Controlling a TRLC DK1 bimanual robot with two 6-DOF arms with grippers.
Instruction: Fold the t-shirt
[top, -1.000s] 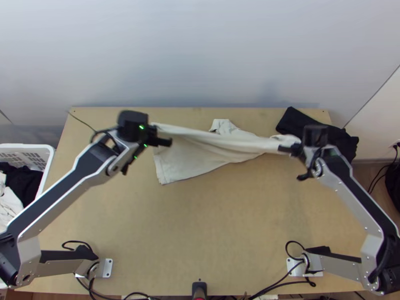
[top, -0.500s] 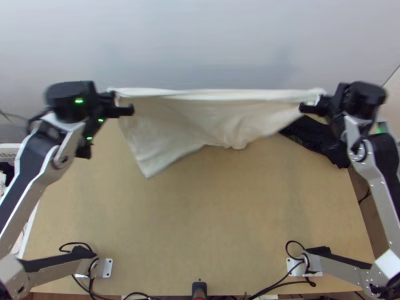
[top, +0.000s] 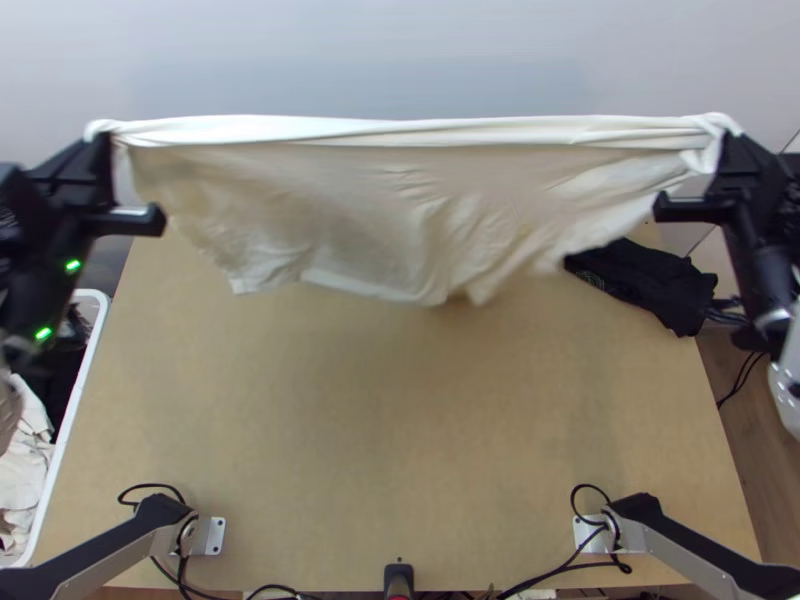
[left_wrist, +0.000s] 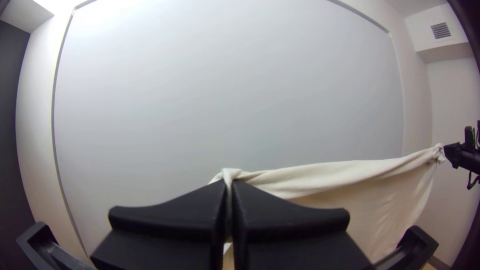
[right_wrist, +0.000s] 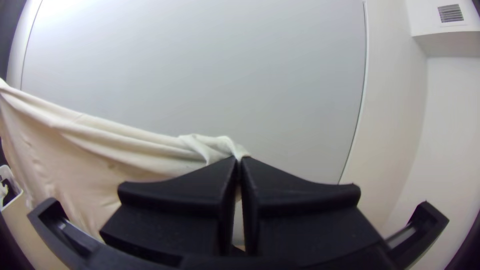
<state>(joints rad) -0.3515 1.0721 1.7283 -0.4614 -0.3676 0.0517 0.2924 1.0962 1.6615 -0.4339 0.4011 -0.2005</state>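
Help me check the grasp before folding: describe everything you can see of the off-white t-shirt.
The t-shirt is off-white, soft-looking fabric, held up between both grippers at the far side of the table. The left gripper and right gripper each pinch a bunched bit at one end of its upper edge, which is stretched taut with long creases. Below, the cloth hangs rumpled to an uneven lower edge. Which parts are pinched, I can't tell.

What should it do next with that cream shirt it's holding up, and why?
Probably the left hand and right hand should lower the t-shirt together onto the table. Each pinches one end of its upper edge, which is stretched between them, while the rest hangs loose and wrinkled. Laid out flat, it would likely be easier to fold.
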